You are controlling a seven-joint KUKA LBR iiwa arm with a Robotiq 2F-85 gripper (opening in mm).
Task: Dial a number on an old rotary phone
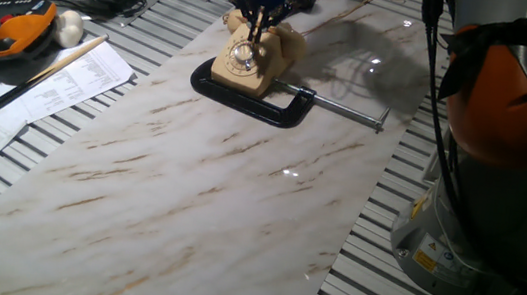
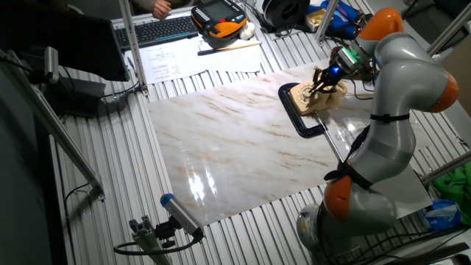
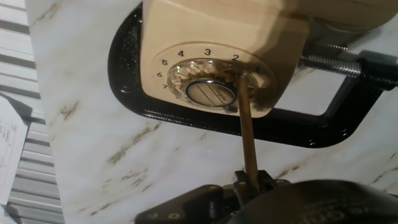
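Rotary phone (image 1: 251, 55), cream-beige, sits at far end of marble-look board (image 1: 209, 181), inside the frame of a black C-clamp (image 1: 267, 105) lying flat on the board. Clamp's silver screw bar (image 1: 349, 109) sticks out to one side along the board. Handset (image 1: 287, 42) across top of phone, partly hidden by the hand in one fixed view.

Gripper (image 1: 256, 14) directly above the phone, blue light on the wrist. Clenched on a thin wooden stick (image 3: 247, 134), seen in hand view running from the fingers up to the dial (image 3: 211, 87). Stick tip at the dial's edge near numeral 2, right of the silvery centre cap; contact looks likely, exact finger hole hard to tell. Numerals 2 to 7 readable around dial rim.

Other fixed view: phone (image 2: 316, 96) near far right corner of board, arm (image 2: 390, 110) arching over it from base at table edge, gripper (image 2: 324, 79) down on the phone.

Off the board: printed papers (image 1: 18, 97), long wooden rod (image 1: 51, 71) lying across them, orange-black handheld unit (image 1: 16, 27), keyboard (image 2: 158, 29) at far table edge.
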